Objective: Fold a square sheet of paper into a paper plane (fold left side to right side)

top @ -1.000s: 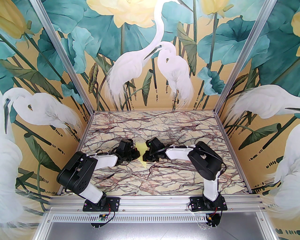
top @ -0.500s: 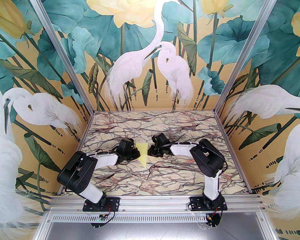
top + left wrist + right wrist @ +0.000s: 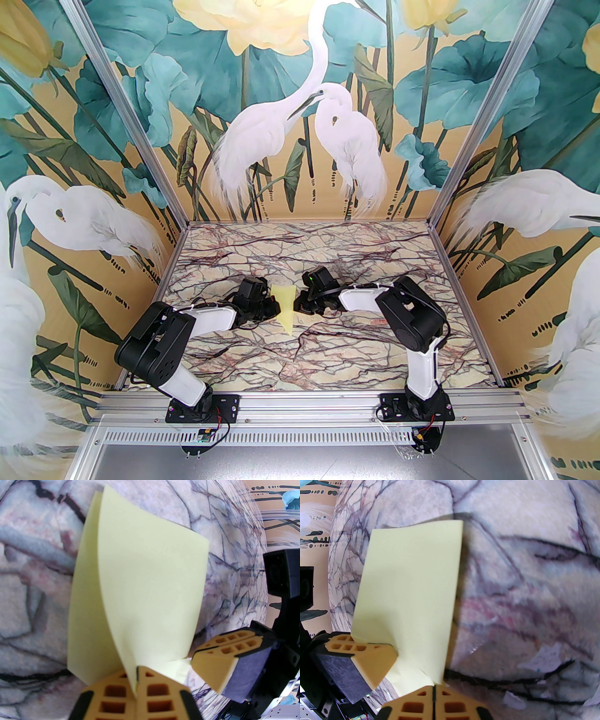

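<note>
The left gripper is clamped on the near edge of the plane, with one layer pinched between its pads. This makes the paper stand up off the table instead of lying flat (a raised flap is easier to carry over). The plane sits mid-table between the two grippers, its point toward the arm bases, one wing curling open above a second layer. The right gripper has its jaws together on the opposite lower corner. It seems to be anchoring that side so the left side can be brought across to the right.
</note>
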Available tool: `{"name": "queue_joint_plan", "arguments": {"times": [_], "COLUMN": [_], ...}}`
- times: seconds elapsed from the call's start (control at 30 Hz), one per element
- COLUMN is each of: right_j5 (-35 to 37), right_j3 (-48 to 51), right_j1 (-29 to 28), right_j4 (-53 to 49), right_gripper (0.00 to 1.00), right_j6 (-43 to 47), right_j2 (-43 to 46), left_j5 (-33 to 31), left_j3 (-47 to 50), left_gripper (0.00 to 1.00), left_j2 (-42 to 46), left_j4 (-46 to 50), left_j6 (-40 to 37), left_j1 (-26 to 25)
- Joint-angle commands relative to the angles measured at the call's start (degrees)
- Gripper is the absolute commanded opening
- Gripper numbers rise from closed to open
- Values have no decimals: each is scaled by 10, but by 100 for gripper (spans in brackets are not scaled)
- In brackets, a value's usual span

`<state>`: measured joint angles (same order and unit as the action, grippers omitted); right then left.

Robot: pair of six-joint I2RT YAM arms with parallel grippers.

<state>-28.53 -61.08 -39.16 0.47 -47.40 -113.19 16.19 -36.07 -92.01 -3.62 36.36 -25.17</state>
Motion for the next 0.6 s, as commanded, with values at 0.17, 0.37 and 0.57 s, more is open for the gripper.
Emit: {"name": "queue_joint_plan", "arguments": {"times": [0.17,0.37,0.57], "right_j5": [17,7,-1], "right_j3": [28,22,0], "right_j1": [-8,-15,-15], "right_j4": [21,22,17], "right_gripper": [8,8,3], "right_j6": [-6,-5,-1], "right_j2": [42,31,-5], "left_j5": [-5,-3,-3], "left_j3": [-9,-9,-9], "left_gripper": [5,5,5], "left_j2": [-13,-14,-15], "left_j4": [6,5,7], "left_j6": [-4,-4,-4], "left_j1": [-4,-4,-5]}}
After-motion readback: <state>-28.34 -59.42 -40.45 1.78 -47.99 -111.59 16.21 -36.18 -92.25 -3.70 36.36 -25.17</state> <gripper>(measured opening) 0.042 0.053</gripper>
